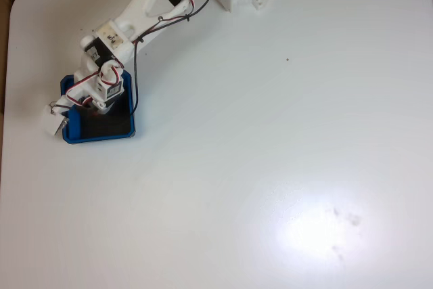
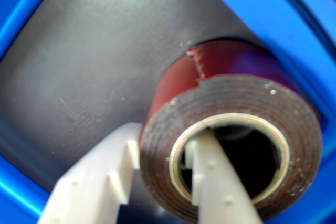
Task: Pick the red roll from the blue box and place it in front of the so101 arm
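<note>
In the fixed view, your blue box (image 1: 99, 133) sat near the left edge of the white table (image 1: 270, 153), and the white arm (image 1: 135, 18) reached down to it from its base at the top of the picture, with red and black wires (image 1: 135, 65) looping along its joints. The wrist end of the arm covered the upper part of the box, so the roll could not be made out from there. In the wrist view, you could see the box's blue rim (image 2: 273, 9) running along the left and the upper right around its dark floor (image 2: 94, 66). Moving right, the gripper (image 2: 165, 153) came up from the bottom edge: its outer white finger (image 2: 100, 182) lay against the outside of the red roll (image 2: 231, 103), and its other finger (image 2: 212, 182) was poked through the roll's pale-lined hole. The fingers were drawn in on the roll's wall between them. The roll stood tipped on the box floor, close against the rim on the right.
</note>
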Robot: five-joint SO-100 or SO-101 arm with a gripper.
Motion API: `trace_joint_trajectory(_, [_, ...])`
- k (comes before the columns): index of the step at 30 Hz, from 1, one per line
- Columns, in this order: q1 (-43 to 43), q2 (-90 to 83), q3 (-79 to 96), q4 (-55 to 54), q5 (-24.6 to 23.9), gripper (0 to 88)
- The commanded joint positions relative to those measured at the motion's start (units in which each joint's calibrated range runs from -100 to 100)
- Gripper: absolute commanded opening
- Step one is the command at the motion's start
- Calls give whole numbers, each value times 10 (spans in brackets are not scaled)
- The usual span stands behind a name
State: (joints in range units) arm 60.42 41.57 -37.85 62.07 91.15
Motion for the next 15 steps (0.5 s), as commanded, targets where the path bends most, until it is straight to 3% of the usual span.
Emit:
trace_joint_trajectory(1, [6, -103, -30, -3, -2, 5])
trace_joint_trajectory(9, [-5, -244, 23, -3, 4, 5])
trace_joint_trajectory(15, [-81, -389, 147, -2, 4, 6])
